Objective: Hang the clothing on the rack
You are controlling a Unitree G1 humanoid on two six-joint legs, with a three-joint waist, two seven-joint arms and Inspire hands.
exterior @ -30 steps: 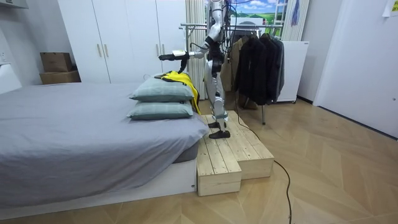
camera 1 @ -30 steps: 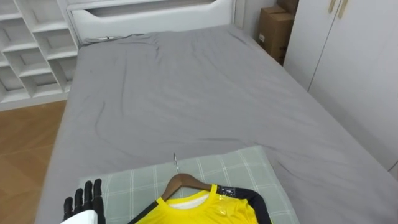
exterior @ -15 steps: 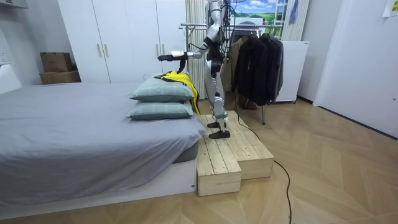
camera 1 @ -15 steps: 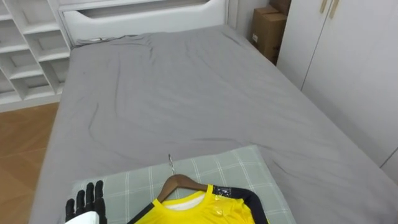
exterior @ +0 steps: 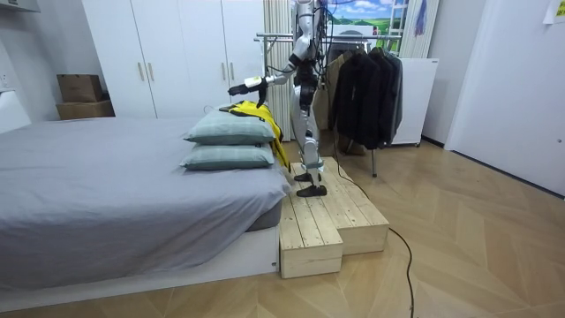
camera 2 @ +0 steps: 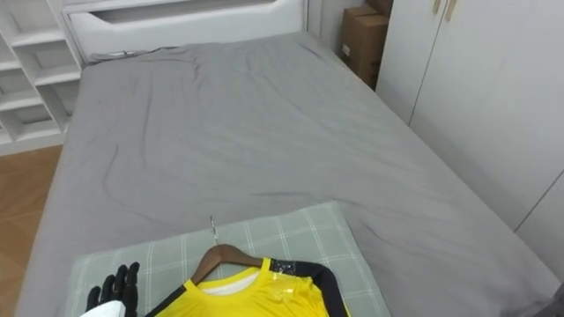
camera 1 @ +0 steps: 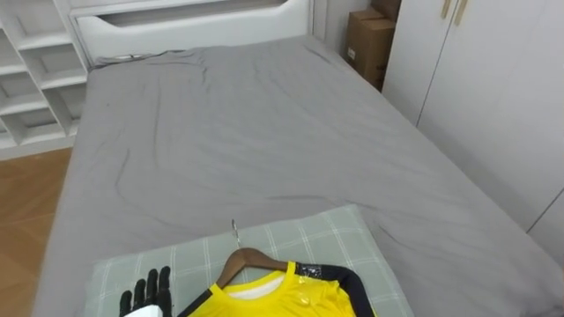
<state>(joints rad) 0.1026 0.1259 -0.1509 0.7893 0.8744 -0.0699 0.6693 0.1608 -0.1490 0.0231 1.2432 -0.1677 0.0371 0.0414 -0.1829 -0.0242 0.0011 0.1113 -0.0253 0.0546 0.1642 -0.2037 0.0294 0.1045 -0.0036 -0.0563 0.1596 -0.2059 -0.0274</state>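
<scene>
A yellow shirt (camera 1: 282, 295) with dark sleeves lies on a wooden hanger (camera 1: 249, 260), whose metal hook (camera 1: 234, 231) points up the bed. Both rest on a green checked pillow (camera 1: 335, 233). My left hand (camera 1: 148, 295) hovers open over the pillow's left part, fingers straight, a short way left of the shirt and apart from it. In the room view I stand on a wooden platform (exterior: 327, 221) by the bed's pillow end, with my left hand (exterior: 237, 89) stretched out above the shirt (exterior: 256, 113).
The grey bed (camera 1: 256, 132) stretches ahead, with white shelves (camera 1: 35, 79) to its left, a white wardrobe (camera 1: 493, 97) and a cardboard box (camera 1: 366, 44) to its right. Behind me stands a clothes rack (exterior: 362, 84) with dark garments. Two pillows (exterior: 231, 131) are stacked.
My left hand has come down a little and moved right, closer to the shirt. The eye view has shifted slightly. Shirt and hanger lie as before.
</scene>
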